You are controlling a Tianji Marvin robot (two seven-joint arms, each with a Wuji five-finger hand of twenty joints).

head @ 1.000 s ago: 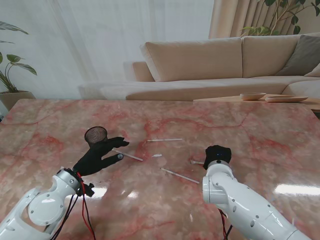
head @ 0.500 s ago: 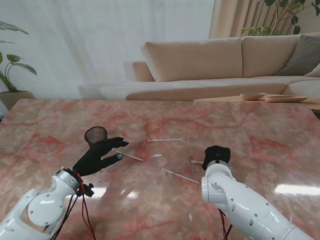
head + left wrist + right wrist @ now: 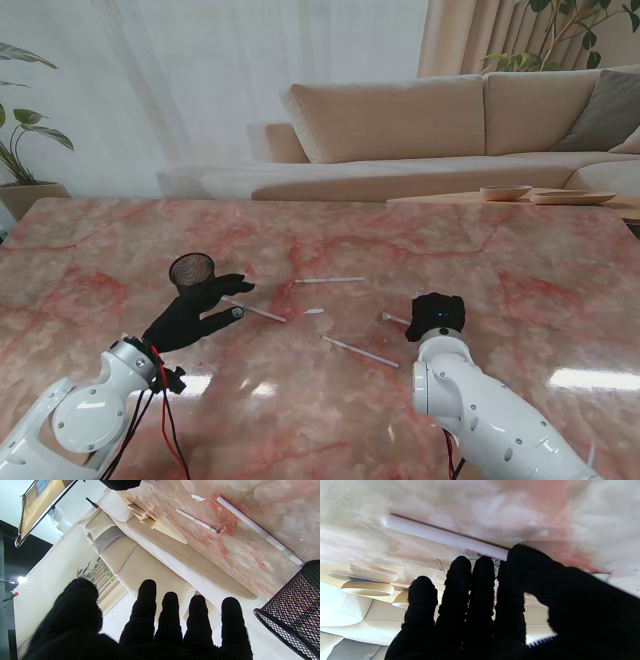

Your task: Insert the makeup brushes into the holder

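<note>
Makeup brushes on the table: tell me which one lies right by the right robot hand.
The short brush whose end pokes out at the left side of the right robot hand. The other three lie apart from it, toward the mesh holder.

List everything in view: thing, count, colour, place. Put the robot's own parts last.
Makeup brushes: four, white handles, lying flat mid-table: one farthest, one by the left fingers, one nearest me, one at the right hand.
Holder: one, black mesh, upright, behind the left hand.
Table: one, pink marble.
Sofa: one, beige, beyond the table.
Bowls: two, tan, on a side table at right.
Plants: two, green, far corners.
Left hand: black glove, open, beside the holder.
Right hand: black glove, over a brush; grip unclear.
</note>
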